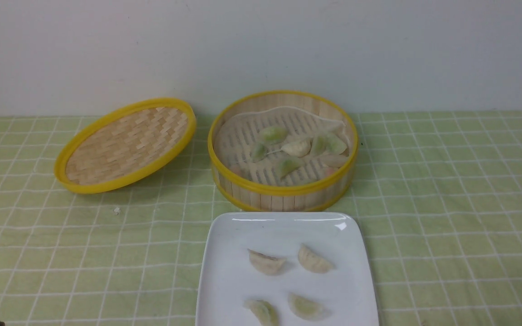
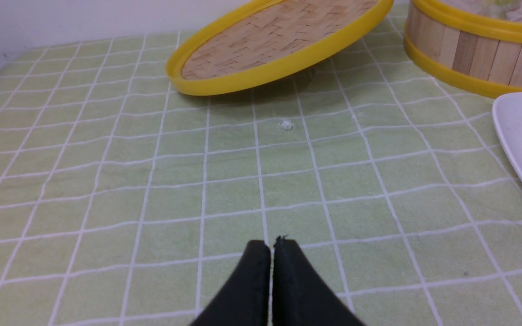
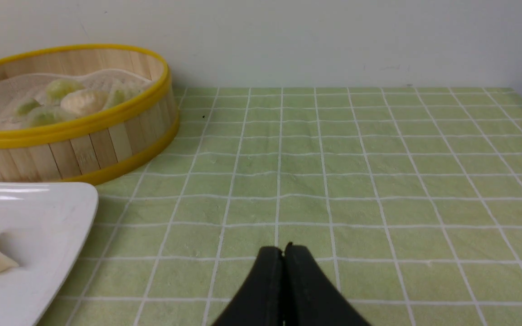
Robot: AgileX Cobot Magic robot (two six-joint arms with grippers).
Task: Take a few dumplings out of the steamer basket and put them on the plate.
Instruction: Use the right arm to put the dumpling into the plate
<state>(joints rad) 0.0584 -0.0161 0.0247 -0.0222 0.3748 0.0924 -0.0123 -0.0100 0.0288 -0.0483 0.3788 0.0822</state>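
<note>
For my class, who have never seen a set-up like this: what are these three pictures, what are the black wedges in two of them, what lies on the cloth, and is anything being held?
This is a robot with two arms. The wide picture looks forward from between the arms; the other two come from cameras on each wrist. The black wedges are the left gripper and right gripper, each with its jaws pressed shut and holding nothing. On the green checked cloth stands a round bamboo steamer basket with pale green dumplings inside. Its woven lid lies tilted on the basket's left. In front of the basket sits a white square plate with four dumplings on it. A small white crumb lies near the lid.
</note>
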